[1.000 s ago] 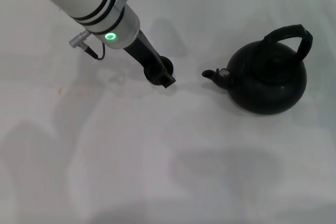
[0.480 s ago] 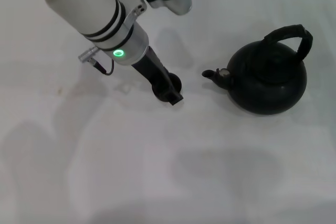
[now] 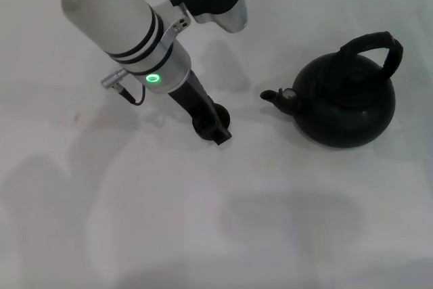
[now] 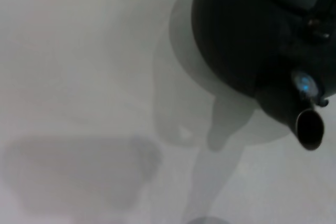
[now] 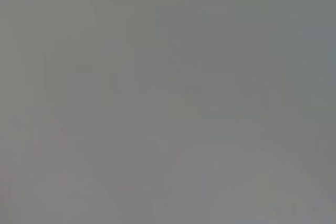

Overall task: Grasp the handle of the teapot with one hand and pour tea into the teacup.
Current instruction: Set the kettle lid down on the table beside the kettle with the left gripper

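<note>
The left hand (image 3: 211,126) has slid down and a little right from the upper-middle of the frame, and the teacup (image 3: 203,124) has travelled with it. So the hand seems closed on the cup, though black on black hides how tightly. That carries the cup along the counter (image 3: 284,221) to just left of centre, well apart from the teapot (image 3: 348,103) at the right. Its handle (image 3: 379,44) is untouched and pouring hasn't begun. No right hand shows. No brand or writing anywhere (only a green ring light (image 3: 153,78)).
</note>
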`<state>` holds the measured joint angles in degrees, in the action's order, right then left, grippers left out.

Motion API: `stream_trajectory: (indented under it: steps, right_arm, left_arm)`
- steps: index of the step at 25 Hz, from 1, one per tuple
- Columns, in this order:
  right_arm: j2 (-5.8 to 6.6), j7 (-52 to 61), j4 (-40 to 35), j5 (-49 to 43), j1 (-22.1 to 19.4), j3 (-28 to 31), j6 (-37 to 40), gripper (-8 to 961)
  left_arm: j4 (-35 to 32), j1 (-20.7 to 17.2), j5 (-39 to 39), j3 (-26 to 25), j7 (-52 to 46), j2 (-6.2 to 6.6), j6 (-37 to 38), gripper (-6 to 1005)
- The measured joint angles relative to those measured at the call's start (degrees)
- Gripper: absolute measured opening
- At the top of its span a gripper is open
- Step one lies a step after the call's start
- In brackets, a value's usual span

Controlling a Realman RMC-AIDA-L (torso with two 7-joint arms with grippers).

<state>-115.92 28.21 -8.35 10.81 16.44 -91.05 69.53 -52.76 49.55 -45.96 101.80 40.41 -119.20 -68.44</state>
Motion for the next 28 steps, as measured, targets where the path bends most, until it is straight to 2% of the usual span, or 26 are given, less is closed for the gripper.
stream_trajectory:
  steps: [28]
  right_arm:
    - [0.0,0.0,-0.09,1.41,0.36,-0.06,0.08,873]
  left_arm:
    - [2.44,0.81,0.25,0.68,0.16,-0.06,1.91,709]
